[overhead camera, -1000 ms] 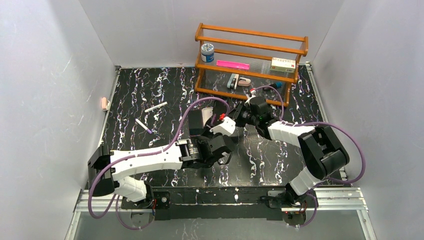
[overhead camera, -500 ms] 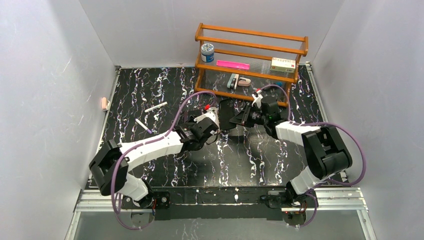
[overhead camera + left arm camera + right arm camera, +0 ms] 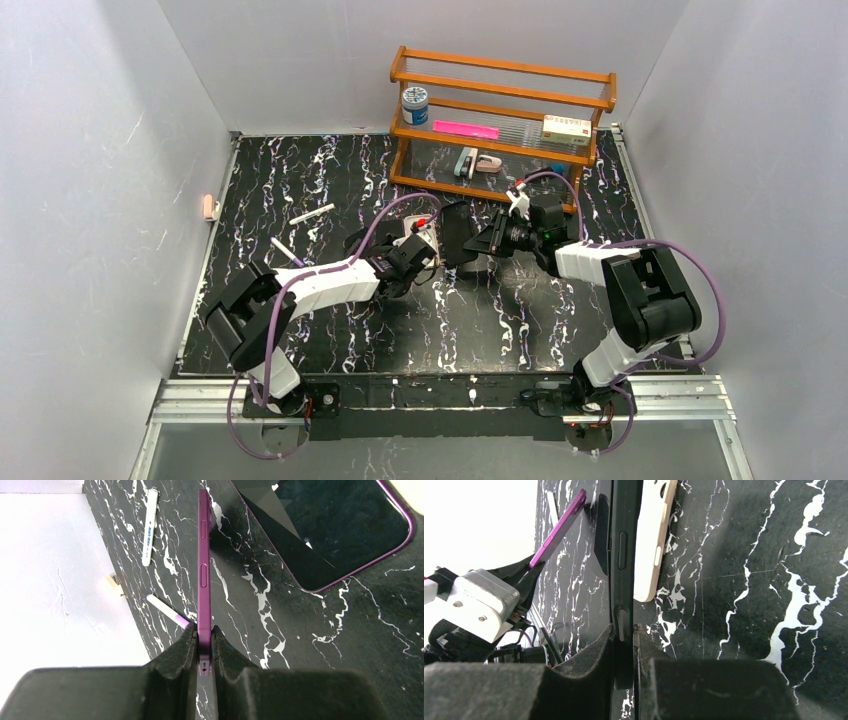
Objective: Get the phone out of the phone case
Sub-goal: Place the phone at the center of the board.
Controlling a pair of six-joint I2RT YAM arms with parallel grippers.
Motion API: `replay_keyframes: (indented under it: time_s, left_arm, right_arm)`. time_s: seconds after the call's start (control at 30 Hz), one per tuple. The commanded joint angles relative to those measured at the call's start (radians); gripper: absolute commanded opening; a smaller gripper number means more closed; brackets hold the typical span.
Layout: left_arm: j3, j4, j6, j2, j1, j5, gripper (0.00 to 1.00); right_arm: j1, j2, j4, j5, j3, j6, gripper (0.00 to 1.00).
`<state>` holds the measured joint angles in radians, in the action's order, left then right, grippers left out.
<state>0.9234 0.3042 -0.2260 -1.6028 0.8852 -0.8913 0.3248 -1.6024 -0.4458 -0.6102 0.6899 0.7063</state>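
phone (image 3: pixel 203 570): edge-on, screen hidden; lower end buried in the left gripper (image 3: pixel 203 647);
phone case (image 3: pixel 625 555): far end cut by the top edge;
beige slab (image 3: pixel 654 540): partly behind the case;
jar (image 3: pixel 414 103): label too small to read

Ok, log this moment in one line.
left gripper: shut on phone | right gripper: shut on case | phone: out of case | both held edge-on above table

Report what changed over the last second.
The left arm's elbow swung inward, the left gripper shifting left, away from the right gripper, which drew slightly right with the dark case. No grip visibly changed: left gripper shut on the purple phone, right on the case. Pens and shelf stayed put.
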Motion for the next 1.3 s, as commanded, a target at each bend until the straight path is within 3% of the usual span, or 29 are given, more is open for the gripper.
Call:
replay_keyframes:
  time_s: [0.0, 0.23, 0.43, 0.8, 1.27]
  left_arm:
    - [-0.036, -0.063, -0.045, -0.016, -0.01, -0.004, 0.08]
    - [-0.052, -0.082, -0.05, -0.068, -0.015, 0.011, 0.23]
    - [-0.05, -0.075, -0.037, -0.094, -0.017, 0.016, 0.29]
    - [-0.028, -0.035, -0.007, -0.13, -0.035, 0.055, 0.53]
    - [0.032, 0.042, 0.053, -0.114, -0.119, 0.28, 0.85]
  right_arm:
    - [-0.024, -0.029, -0.02, -0.046, 0.019, -0.031, 0.01]
    - [-0.028, -0.054, -0.015, -0.068, 0.025, -0.031, 0.01]
    - [-0.029, -0.053, -0.005, -0.065, 0.03, -0.035, 0.01]
    - [-0.03, -0.053, 0.051, -0.053, 0.05, -0.071, 0.01]
    - [-0.032, -0.045, 0.093, -0.06, 0.066, -0.091, 0.01]
